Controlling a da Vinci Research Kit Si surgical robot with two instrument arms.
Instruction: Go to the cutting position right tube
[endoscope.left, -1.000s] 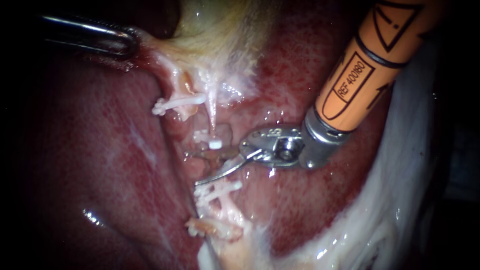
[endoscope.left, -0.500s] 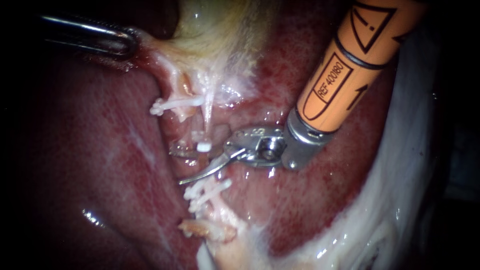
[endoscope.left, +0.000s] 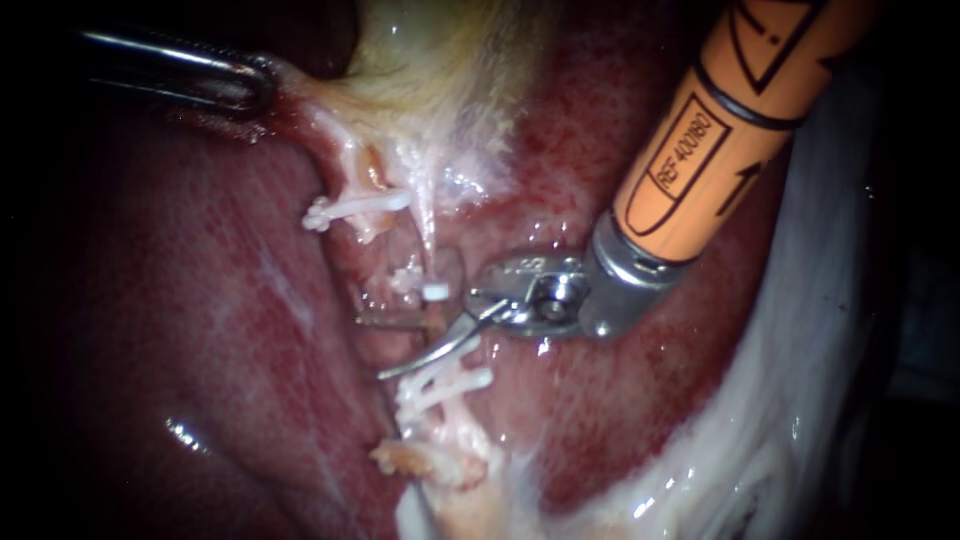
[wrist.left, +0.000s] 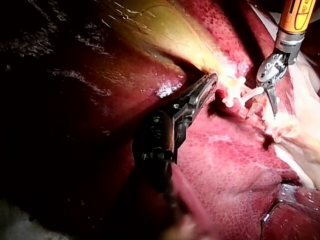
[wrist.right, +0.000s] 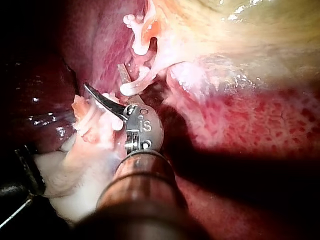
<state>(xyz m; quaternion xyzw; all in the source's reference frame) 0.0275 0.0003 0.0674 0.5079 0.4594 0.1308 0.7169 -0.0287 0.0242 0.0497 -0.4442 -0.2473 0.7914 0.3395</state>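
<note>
Wet red liver (endoscope.left: 200, 330) lies below the pale gallbladder (endoscope.left: 440, 80). The clipped tube (endoscope.left: 437, 318) runs vertically between the right instrument's (endoscope.left: 385, 345) parted blades. The left instrument (endoscope.left: 255, 88) grips the gallbladder.

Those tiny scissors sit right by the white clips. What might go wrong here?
The right instrument, blades open, straddles the tube between clips; closing off-line might nick a clip. One blade is half hidden behind tissue, so it might catch the liver. If the left instrument slips off the gallbladder, the tube may shift.
</note>
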